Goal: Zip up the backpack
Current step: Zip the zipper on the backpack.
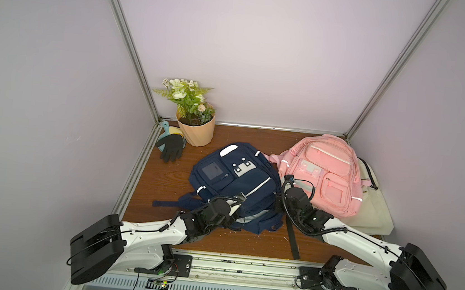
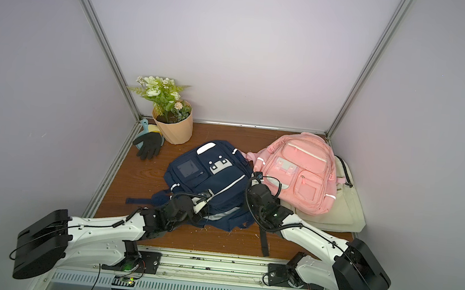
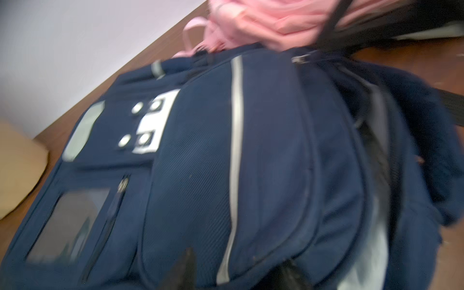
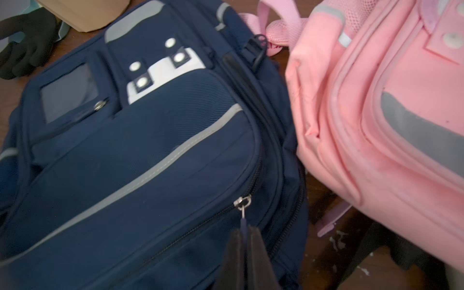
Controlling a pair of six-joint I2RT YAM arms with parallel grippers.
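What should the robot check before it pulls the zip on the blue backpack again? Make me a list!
1. Grip: the right gripper is shut on the zipper pull: ok.
2. Steadying: the left gripper is over the navy backpack, but its jaws stand apart: not ok.
3. Room beside the zip: the pink backpack lies right against the navy one: not ok.
4. Fully zipped: pale lining shows through a gap: not ok.
5. Teeth lined up ahead of the slider: cannot tell, too blurred.
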